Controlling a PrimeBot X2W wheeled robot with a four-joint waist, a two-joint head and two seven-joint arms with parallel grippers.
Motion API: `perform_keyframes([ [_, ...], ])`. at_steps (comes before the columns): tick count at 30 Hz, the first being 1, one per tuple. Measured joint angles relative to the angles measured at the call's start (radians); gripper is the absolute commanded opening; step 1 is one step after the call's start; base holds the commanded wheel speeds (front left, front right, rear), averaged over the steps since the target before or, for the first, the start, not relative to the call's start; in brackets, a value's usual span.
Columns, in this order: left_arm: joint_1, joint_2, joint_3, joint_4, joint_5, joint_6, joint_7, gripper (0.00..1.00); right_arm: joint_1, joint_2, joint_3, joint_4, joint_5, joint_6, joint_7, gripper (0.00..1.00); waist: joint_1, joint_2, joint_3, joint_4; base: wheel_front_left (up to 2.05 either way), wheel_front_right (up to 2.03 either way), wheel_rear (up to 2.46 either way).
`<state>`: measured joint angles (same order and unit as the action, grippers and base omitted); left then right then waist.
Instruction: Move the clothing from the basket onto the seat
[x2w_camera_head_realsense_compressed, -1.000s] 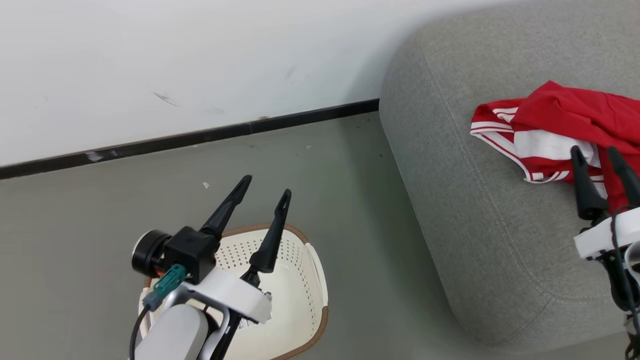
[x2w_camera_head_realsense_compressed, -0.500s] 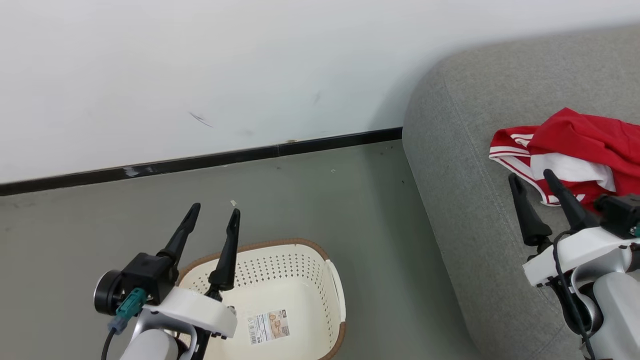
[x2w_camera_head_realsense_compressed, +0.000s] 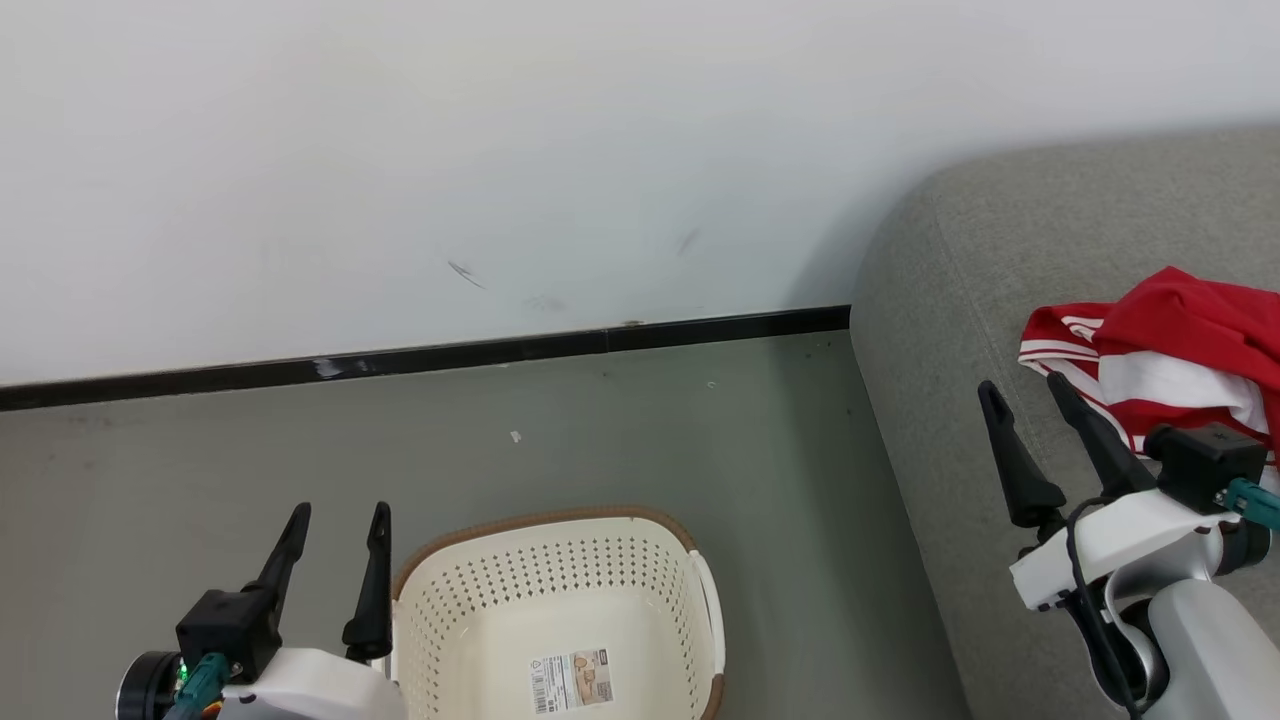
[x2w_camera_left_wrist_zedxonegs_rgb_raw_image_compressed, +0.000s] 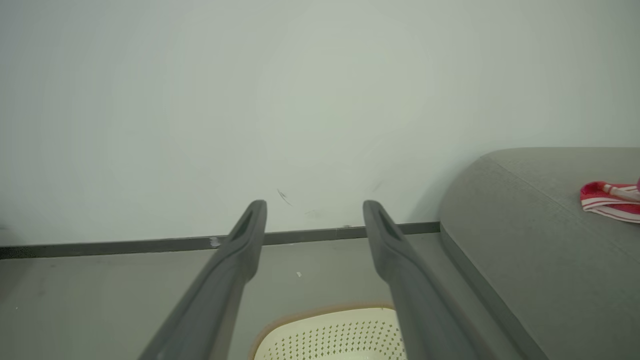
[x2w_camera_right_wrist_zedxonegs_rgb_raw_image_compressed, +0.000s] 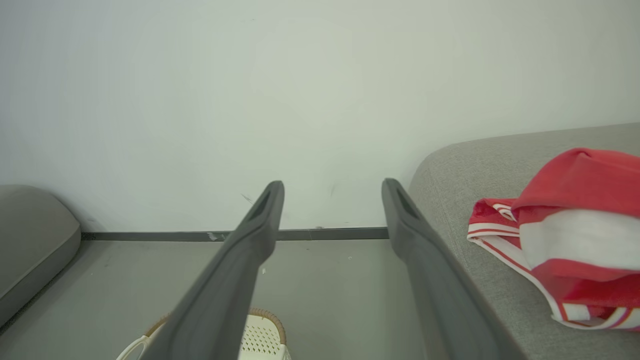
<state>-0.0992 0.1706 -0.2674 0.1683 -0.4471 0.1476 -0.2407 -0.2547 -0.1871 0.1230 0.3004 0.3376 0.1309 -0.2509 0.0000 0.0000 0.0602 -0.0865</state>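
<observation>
Clothing (x2w_camera_head_realsense_compressed: 1190, 330) lay near the seat's (x2w_camera_head_realsense_compressed: 940, 320) left edge; basket (x2w_camera_head_realsense_compressed: 560, 590) stood on the floor (x2w_camera_head_realsense_compressed: 700, 450); left gripper (x2w_camera_head_realsense_compressed: 340, 510) and right gripper (x2w_camera_head_realsense_compressed: 1022, 384) gaped, released.

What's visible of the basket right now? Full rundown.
The basket is a small cream plastic tub with perforated walls, a brown rim and a white side handle. It stands upright on the grey floor, left of the seat and apart from it. What shows of its inside is empty but for a printed label on the bottom; the frame cuts off its near edge. The left gripper stands open by its left rim; contact cannot be judged.
</observation>
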Motion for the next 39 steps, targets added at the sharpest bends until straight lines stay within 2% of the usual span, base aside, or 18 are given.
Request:
perform_keyframes([
  [12,0.053,0.017,0.029,0.016,0.005,0.025,-0.007,1.0,0.061,0.031,-0.017,-0.037,-0.081,0.0,0.0,1.0,0.0,0.0,-0.05,0.039,0.0,0.0,0.0],
  [21,0.081,0.014,0.034,0.017,0.008,0.026,-0.007,1.0,0.129,0.085,-0.033,-0.059,-0.099,0.0,0.0,1.0,0.0,0.0,-0.079,0.057,0.0,0.0,0.0],
  [39,0.112,0.002,0.051,0.011,0.008,0.027,-0.009,1.0,0.201,0.118,-0.049,-0.096,-0.144,0.0,0.0,1.0,0.0,0.0,-0.099,0.061,0.0,0.0,0.0],
])
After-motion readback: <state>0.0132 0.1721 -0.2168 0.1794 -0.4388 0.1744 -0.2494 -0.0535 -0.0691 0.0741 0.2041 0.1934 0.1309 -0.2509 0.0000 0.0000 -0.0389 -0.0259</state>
